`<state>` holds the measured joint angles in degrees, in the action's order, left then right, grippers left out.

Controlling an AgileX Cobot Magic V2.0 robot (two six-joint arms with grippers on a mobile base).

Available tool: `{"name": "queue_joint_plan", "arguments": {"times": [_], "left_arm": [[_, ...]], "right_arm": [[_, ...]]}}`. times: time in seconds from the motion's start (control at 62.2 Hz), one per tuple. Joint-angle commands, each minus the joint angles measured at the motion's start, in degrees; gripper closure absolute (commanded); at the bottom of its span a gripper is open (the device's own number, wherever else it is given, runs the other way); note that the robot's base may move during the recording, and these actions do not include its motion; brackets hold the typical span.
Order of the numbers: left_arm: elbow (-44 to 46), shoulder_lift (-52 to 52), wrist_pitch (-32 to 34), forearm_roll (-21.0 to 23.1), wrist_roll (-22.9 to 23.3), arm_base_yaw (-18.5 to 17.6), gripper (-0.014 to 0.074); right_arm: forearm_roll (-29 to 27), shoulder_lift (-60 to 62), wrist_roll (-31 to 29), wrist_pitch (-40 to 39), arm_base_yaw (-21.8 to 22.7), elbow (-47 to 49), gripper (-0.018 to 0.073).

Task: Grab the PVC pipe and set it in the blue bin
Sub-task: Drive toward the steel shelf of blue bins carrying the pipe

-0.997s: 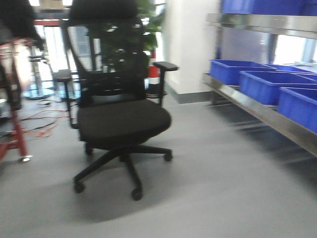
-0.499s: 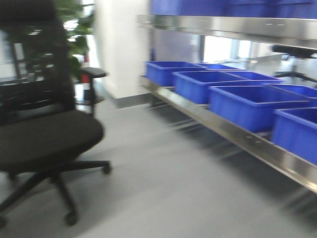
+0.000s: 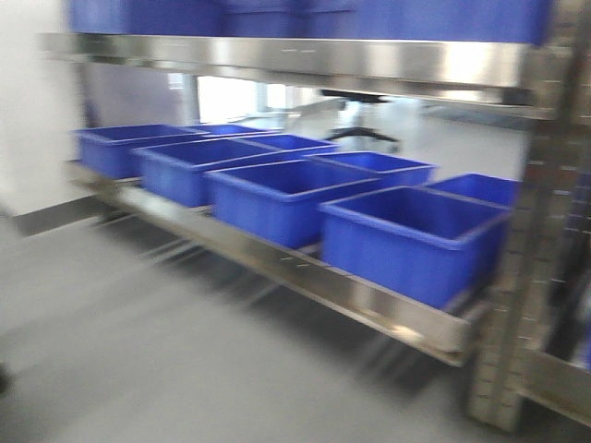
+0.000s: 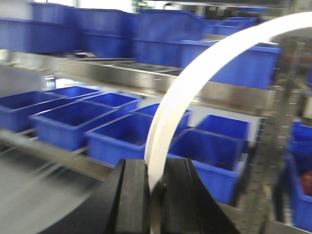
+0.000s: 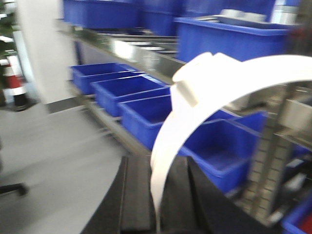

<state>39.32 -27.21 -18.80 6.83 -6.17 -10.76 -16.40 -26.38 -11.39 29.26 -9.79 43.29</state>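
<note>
left claw (image 4: 151, 195) and right claw (image 5: 156, 200) each pinch shut on a curved white pipe (image 4: 195, 83) arching up past them, so nearing the bins (image 3: 406, 240) ahead, its high end could catch the shelf (image 3: 323, 60) above and slip.

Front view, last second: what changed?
The view swung right: the black office chair slid out at the left, and the row of blue plastic bins on the steel shelf now fills the frame. The bins kept their places. The left tool and right tool each grip white curved PVC pipe.
</note>
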Motion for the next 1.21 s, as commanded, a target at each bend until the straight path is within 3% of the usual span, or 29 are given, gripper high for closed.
{"name": "queue_joint_plan", "arguments": {"times": [0.0,1.19], "left_arm": [[0.06,0.26,1.83,0.15,-0.05,-0.27,0.0707],[0.06,0.26,1.83,0.15,-0.05,-0.27,0.0707]], "right_arm": [[-0.07,0.34,-0.33,-1.33,-0.11,0.00,0.0728],[-0.07,0.34,-0.33,-1.33,-0.11,0.00,0.0728]]}}
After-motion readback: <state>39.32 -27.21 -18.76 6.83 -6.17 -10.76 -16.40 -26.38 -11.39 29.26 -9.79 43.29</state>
